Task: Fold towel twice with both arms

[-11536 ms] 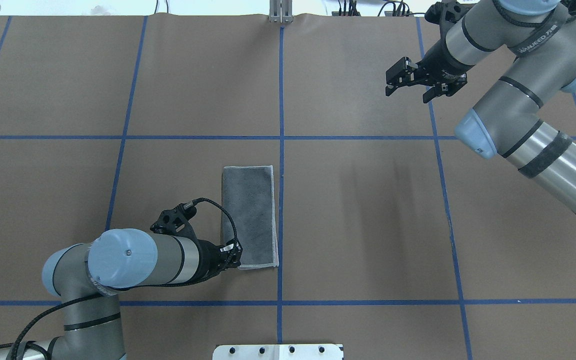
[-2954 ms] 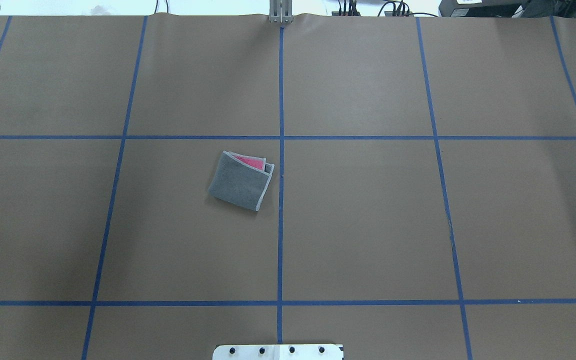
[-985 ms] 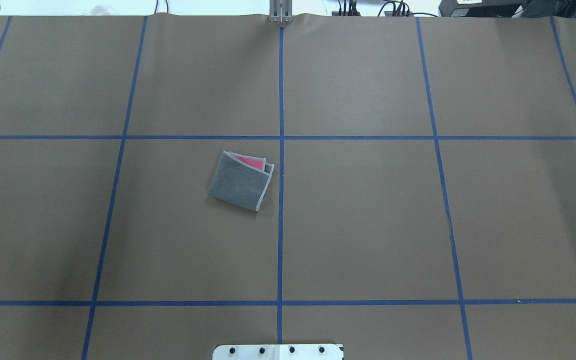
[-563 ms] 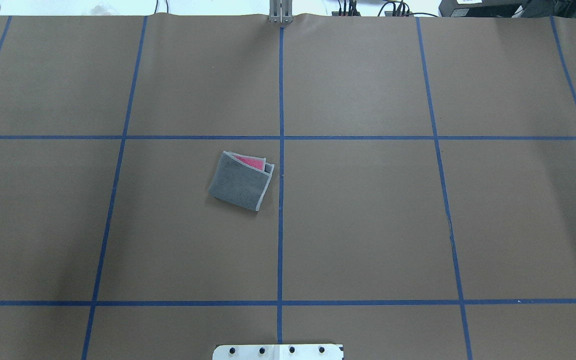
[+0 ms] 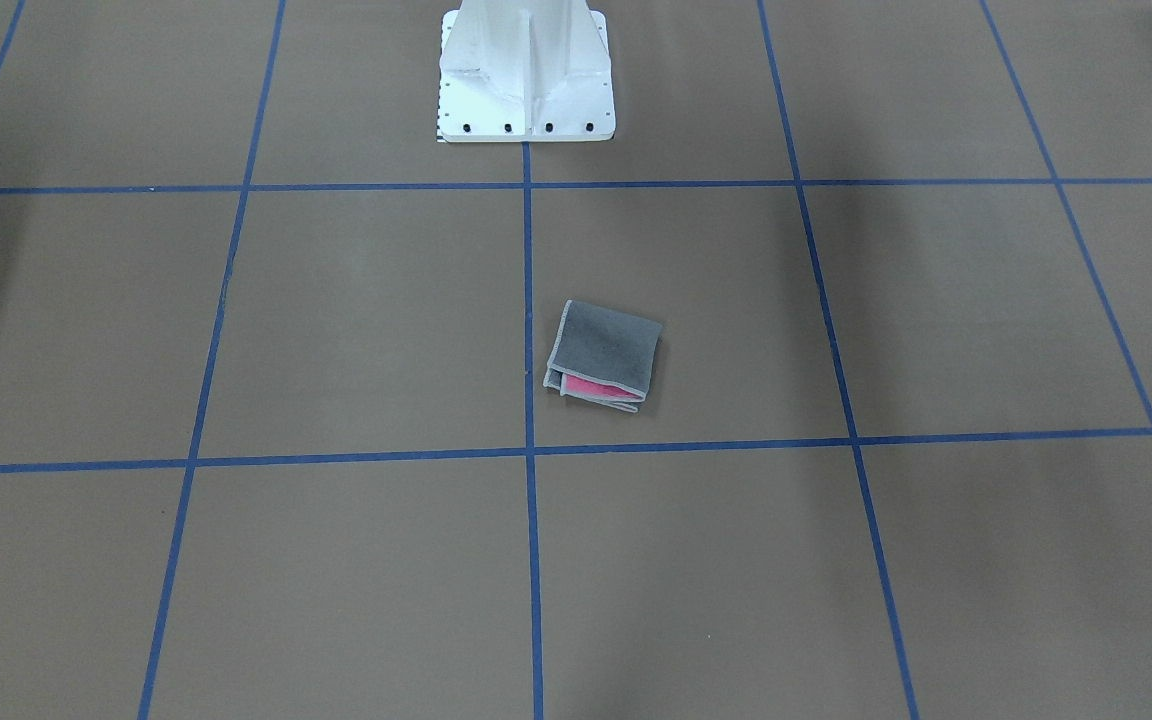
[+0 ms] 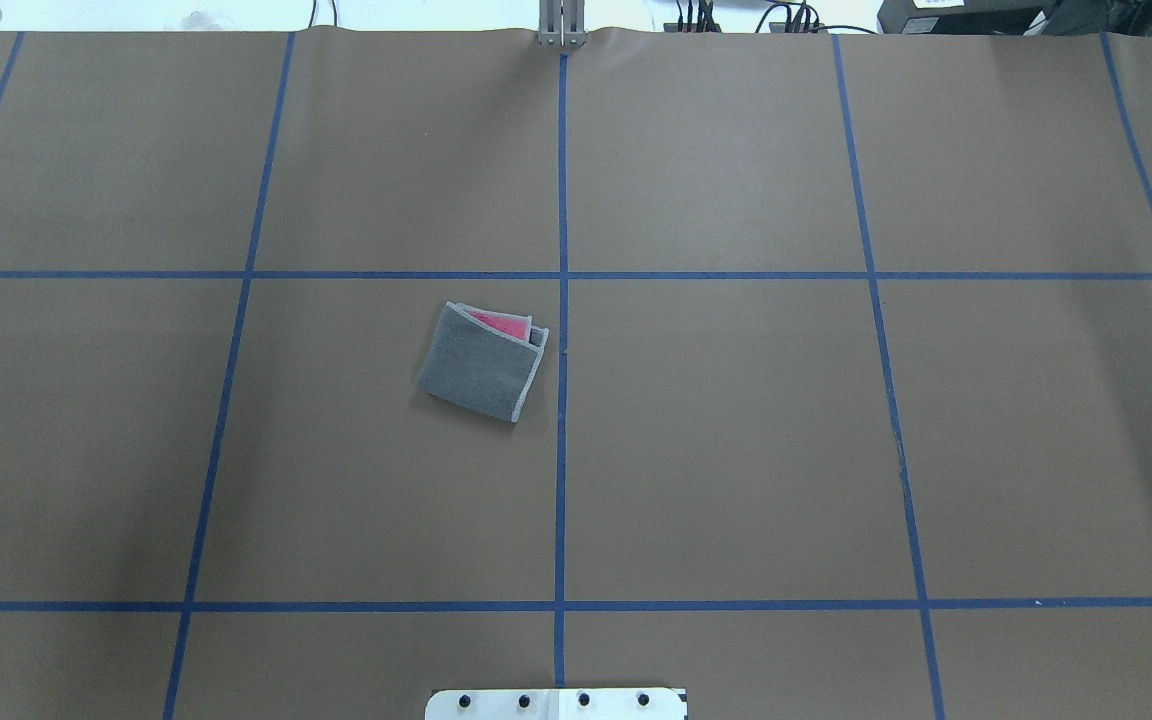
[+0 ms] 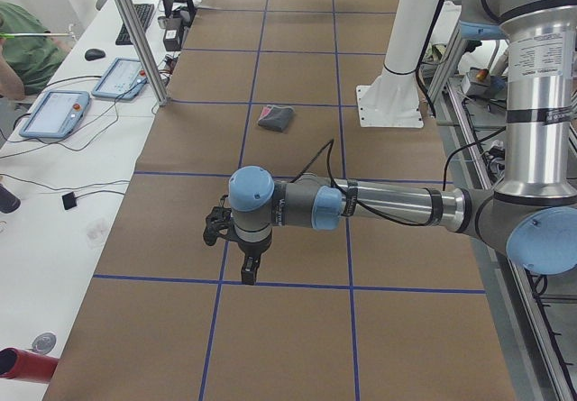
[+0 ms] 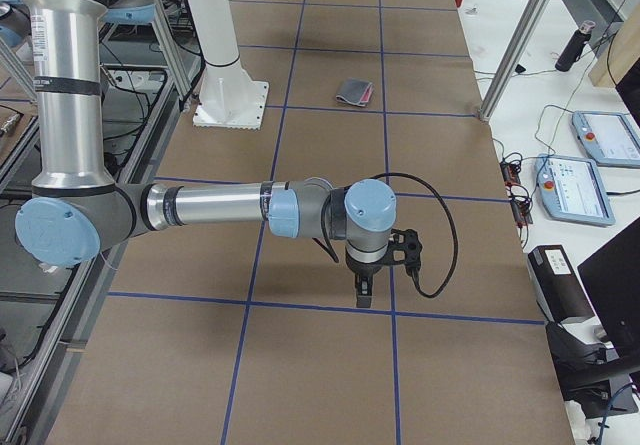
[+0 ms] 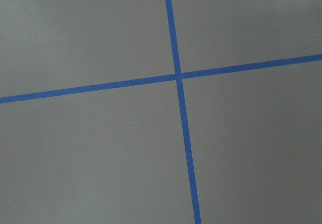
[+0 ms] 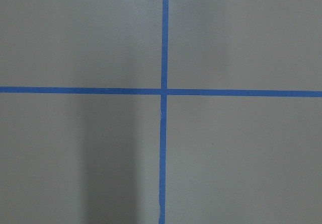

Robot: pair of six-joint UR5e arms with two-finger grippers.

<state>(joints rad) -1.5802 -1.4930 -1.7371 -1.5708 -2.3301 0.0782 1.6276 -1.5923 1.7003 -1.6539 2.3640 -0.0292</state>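
Note:
The towel (image 6: 481,365) lies folded into a small square, dark grey face up, just left of the table's centre line. A strip of pink shows at its far edge. It also shows in the front-facing view (image 5: 604,355), the left view (image 7: 276,118) and the right view (image 8: 354,91). Nothing touches it. My left gripper (image 7: 248,270) hangs over the table's left end, far from the towel. My right gripper (image 8: 363,293) hangs over the right end. Both point down and show only in the side views, so I cannot tell whether they are open or shut. The wrist views show only brown mat and blue tape.
The white pedestal base (image 5: 526,70) stands at the robot's side of the table. Blue tape lines (image 6: 562,450) grid the brown mat. Desks with tablets (image 7: 54,113) and cables flank the far side, where a person (image 7: 18,54) sits.
Since 11.5 s ago the towel has gone from a long strip to a small square, and both arms have left the overhead view. Nothing has moved in the last 3 seconds.

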